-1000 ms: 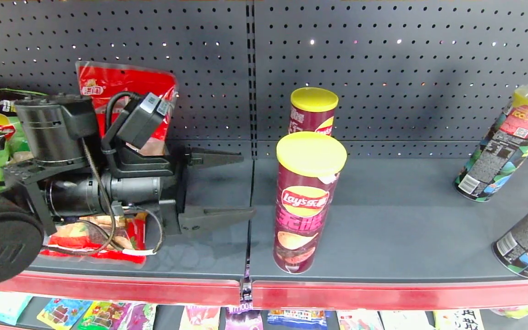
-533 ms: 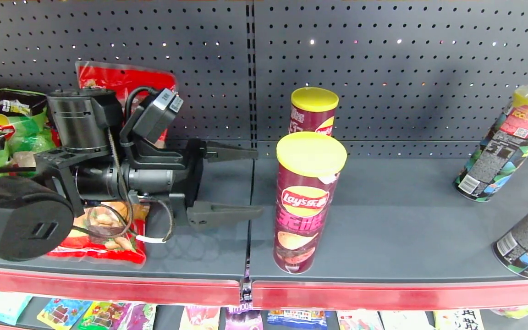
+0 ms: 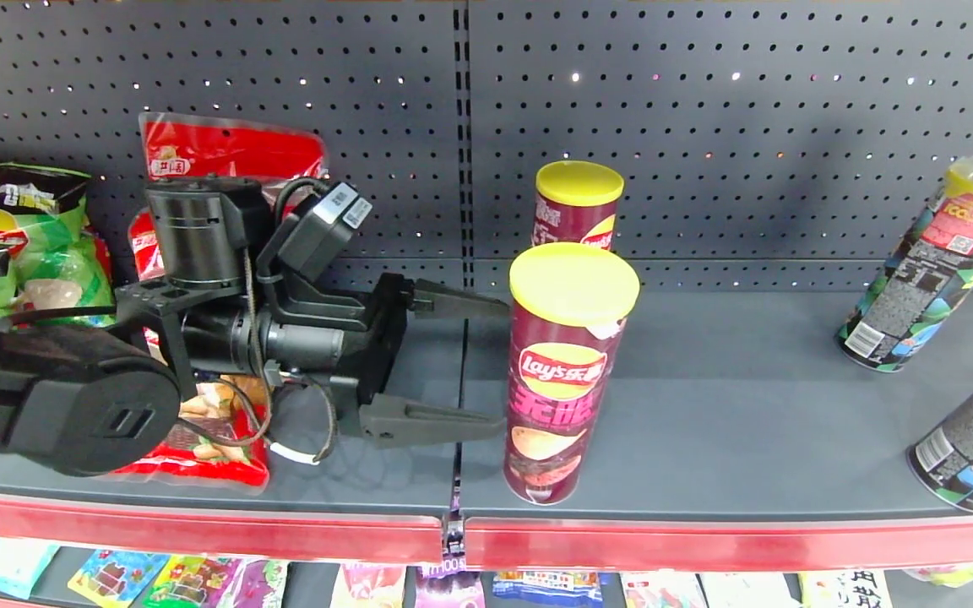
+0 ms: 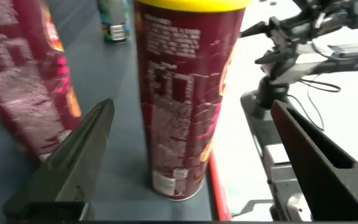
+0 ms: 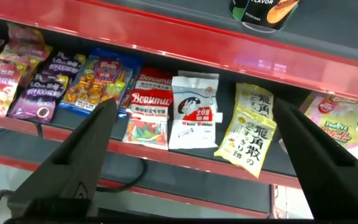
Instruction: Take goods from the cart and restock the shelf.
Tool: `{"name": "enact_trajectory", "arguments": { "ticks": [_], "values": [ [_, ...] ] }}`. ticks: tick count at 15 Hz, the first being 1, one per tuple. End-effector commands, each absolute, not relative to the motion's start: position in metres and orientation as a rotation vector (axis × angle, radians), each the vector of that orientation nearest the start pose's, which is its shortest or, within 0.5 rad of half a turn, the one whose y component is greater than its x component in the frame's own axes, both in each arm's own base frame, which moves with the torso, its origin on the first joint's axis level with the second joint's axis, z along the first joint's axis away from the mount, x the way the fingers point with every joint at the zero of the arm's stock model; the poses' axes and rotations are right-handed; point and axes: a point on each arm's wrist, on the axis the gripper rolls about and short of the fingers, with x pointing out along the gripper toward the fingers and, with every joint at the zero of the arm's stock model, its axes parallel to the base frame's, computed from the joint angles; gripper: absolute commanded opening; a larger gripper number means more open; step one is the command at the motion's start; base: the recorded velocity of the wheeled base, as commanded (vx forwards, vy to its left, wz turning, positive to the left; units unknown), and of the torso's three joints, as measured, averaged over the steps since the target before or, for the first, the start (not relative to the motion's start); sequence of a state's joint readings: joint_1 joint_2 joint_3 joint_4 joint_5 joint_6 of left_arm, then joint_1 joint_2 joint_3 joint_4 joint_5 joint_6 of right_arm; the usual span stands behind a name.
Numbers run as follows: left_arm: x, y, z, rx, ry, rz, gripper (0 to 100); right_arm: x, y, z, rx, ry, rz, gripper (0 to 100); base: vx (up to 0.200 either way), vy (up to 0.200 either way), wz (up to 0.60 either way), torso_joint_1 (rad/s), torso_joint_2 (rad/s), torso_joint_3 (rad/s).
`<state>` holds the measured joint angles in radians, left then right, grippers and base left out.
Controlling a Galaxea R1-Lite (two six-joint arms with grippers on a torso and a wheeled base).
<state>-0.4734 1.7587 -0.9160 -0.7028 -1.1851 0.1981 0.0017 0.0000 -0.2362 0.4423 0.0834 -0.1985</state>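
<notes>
A maroon chips can (image 3: 567,371) with a yellow lid stands upright near the shelf's front edge, with a second one (image 3: 578,207) right behind it. My left gripper (image 3: 499,365) lies level on the can's left and is open. Its fingertips just reach the front can's side, one toward the back and one toward the front. In the left wrist view the front can (image 4: 185,93) stands between the spread fingers (image 4: 73,168), and the rear can (image 4: 23,74) is off to one side. My right gripper (image 5: 192,102) is open and holds nothing, facing a lower shelf.
Red peanut bags (image 3: 199,439) and green chips bags (image 3: 13,228) fill the shelf's left end under my left arm. Two dark printed cans (image 3: 930,262) (image 3: 972,447) lean at the right. The grey shelf has a red front lip (image 3: 706,545). Snack packets (image 5: 191,112) line the lower shelf.
My left arm has moved right along the shelf, bringing the open fingers from well left of the front can up to its side. The cans have not moved.
</notes>
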Motion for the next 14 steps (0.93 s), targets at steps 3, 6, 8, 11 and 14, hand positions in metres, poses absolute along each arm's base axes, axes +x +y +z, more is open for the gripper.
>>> {"name": "enact_trajectory", "arguments": {
  "ticks": [3, 6, 8, 11, 14],
  "values": [
    [0.274, -0.173, 0.194, 0.085, 0.007, -1.699, 100, -0.047, 0.002, 0.093, -0.202, 0.197, 0.107, 100, 0.0, 0.0, 0.0, 0.0, 0.0, 0.0],
    [0.278, -0.177, 0.191, 0.082, 0.015, -1.702, 100, -0.047, 0.002, 0.094, -0.205, 0.198, 0.108, 100, 0.0, 0.0, 0.0, 0.0, 0.0, 0.0],
    [0.281, -0.184, 0.191, 0.085, 0.006, -1.717, 100, -0.047, 0.002, 0.093, -0.207, 0.197, 0.108, 100, 0.0, 0.0, 0.0, 0.0, 0.0, 0.0],
    [0.282, -0.195, 0.189, 0.082, 0.009, -1.746, 100, -0.047, 0.002, 0.094, -0.216, 0.198, 0.11, 100, 0.0, 0.0, 0.0, 0.0, 0.0, 0.0],
    [0.281, -0.198, 0.19, 0.078, 0.012, -1.754, 100, -0.047, 0.002, 0.093, -0.216, 0.196, 0.109, 100, 0.0, 0.0, 0.0, 0.0, 0.0, 0.0]
  ]
}}
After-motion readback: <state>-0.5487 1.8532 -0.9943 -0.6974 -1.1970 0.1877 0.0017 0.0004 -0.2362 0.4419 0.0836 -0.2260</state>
